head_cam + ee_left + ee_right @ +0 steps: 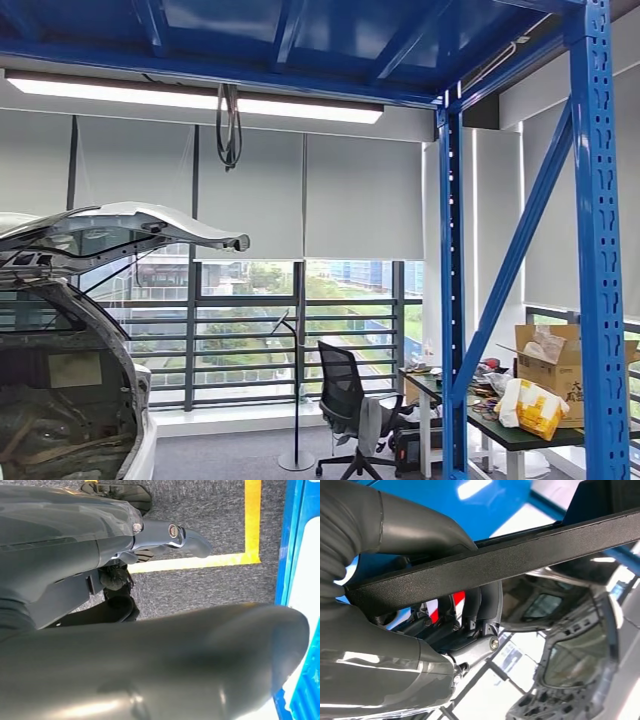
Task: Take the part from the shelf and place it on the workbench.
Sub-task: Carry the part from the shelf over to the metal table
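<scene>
Right robot hand [444,625] grips black flat part [531,550] by its edge (left robot hand [166,535] holds nothing).

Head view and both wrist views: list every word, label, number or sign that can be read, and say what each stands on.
No text can be read with certainty.
Cardboard box on the desk: dark printed characters low on its front, too small to read.
Yellow and white package beside it: red print, too blurred to read.
Black textured part held by the right robot hand: no marking visible.
Left robot hand: no lettering visible.
</scene>
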{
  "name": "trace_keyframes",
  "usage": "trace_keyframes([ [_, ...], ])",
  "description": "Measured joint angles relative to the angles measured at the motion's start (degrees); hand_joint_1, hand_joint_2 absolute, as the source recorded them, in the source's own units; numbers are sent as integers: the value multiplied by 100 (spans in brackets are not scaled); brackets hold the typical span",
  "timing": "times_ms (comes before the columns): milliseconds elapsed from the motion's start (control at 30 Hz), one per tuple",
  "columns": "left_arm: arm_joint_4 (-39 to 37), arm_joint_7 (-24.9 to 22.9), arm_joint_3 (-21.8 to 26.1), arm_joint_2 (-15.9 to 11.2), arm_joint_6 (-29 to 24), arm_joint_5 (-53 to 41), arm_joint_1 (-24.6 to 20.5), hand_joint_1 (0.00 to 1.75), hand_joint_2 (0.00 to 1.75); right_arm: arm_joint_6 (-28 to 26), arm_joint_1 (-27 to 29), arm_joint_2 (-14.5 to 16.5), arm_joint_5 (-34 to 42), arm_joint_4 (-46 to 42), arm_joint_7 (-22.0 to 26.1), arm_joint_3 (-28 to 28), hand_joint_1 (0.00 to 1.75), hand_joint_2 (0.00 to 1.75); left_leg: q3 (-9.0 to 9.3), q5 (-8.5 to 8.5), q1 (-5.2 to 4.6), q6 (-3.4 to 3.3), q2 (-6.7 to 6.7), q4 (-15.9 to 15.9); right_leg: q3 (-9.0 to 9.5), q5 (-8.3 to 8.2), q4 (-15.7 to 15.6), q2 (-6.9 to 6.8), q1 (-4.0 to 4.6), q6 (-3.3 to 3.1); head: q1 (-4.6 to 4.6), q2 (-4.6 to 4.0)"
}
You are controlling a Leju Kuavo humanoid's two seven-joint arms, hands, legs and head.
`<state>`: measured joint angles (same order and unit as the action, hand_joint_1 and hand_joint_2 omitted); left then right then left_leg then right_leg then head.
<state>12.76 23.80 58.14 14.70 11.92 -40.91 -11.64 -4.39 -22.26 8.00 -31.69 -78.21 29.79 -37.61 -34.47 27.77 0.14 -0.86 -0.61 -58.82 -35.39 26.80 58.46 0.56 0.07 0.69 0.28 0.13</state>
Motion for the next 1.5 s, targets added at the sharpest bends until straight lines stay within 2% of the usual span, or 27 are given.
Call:
trace_keyframes([
  [467,0,43,11,-40,-136,60,27,0,175,13,359,-54,199,-734,140,-122,175,175,0,0,-1,0,0,0,0,0,0,0,0,0,0,0],
  [1500,0,-317,9,-51,-253,-7,20,0,175,130,239,-68,281,-866,166,-123,175,175,0,0,0,0,0,0,0,0,0,0,0,0,0,0],
])
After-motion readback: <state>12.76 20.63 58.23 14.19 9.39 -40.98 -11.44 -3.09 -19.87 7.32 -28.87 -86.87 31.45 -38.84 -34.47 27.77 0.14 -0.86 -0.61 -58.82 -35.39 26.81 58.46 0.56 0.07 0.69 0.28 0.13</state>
